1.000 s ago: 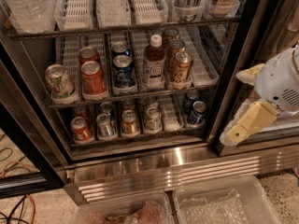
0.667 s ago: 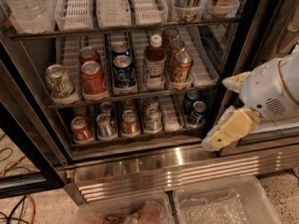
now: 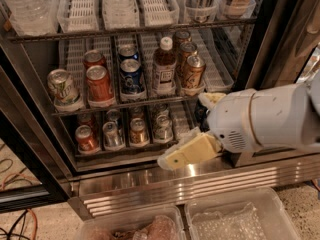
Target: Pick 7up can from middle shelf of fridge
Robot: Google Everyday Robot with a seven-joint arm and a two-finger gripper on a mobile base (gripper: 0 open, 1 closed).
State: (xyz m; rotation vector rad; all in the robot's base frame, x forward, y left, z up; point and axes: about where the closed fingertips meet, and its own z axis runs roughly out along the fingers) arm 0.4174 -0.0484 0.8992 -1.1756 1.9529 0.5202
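Large display fridge with black door frame and ribbed stainless-steel base (image 3: 200, 181): the door is open, so the racks are reachable from the front. Dark wire middle shelf with white slotted plastic lane trays (image 3: 215, 71): the lanes hold the drinks in single files, with the front ones at the edge for easy grabbing.

Cream two-finger gripper on a white arm (image 3: 186, 131) sits low, in front of the right end of the rack below. Its fingers are spread wide and hold nothing, probably staged for the approach.

Pale silver-white 7up can with green lettering (image 3: 61, 86) stands in the leftmost lane at the front, looking slightly tilted, just beside the red soda can (image 3: 98, 84). It is well apart from the gripper, higher and far to the left. The red can, dark blue can (image 3: 131, 77) and brown-labelled bottle (image 3: 164, 66) lie between them.
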